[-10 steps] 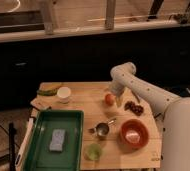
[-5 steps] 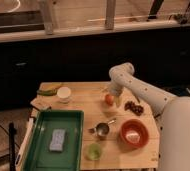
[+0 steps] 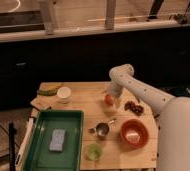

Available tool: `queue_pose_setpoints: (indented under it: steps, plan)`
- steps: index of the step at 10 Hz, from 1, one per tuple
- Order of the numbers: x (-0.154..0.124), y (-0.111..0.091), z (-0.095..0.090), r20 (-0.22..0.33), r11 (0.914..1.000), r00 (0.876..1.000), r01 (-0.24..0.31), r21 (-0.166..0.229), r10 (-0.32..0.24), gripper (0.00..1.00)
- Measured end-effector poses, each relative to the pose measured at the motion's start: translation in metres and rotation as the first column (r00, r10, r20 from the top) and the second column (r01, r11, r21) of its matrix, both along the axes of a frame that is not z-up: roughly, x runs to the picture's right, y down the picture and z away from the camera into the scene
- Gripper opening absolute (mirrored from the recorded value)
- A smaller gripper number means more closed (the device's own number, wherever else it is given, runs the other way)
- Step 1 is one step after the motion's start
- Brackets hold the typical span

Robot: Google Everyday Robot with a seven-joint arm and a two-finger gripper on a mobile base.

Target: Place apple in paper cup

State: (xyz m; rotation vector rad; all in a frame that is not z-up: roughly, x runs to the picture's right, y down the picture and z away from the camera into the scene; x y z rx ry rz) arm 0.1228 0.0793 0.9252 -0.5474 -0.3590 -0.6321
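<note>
The apple [image 3: 109, 99] is a small orange-red fruit on the wooden table [image 3: 83, 112], right of centre. My gripper [image 3: 109, 94] comes down from the white arm [image 3: 138, 90] and sits right at the apple, over its top. The paper cup [image 3: 64, 94] is a short white cup standing at the table's back left, well apart from the apple and the gripper.
A green tray [image 3: 40, 142] with a blue sponge [image 3: 57, 139] fills the front left. A metal measuring cup [image 3: 101, 130], a translucent green cup [image 3: 93, 151], a red bowl [image 3: 133, 133] and dark grapes [image 3: 134, 106] lie nearby. A banana [image 3: 49, 90] lies behind the paper cup.
The arm has shifted very slightly at the apple; the apple and the other things stay where they were.
</note>
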Motion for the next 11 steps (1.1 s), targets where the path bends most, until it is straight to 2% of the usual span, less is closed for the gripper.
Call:
queue_pose_setpoints:
  steps: [8,11]
  plan:
    - [-0.0029,0.0053,0.0063,0.014,0.9999,1.000,-0.007,-0.009,0.007,0.72]
    - [-0.0039,0.0062,0.0029,0.004,0.9999,1.000,-0.013,-0.010,0.013,0.52]
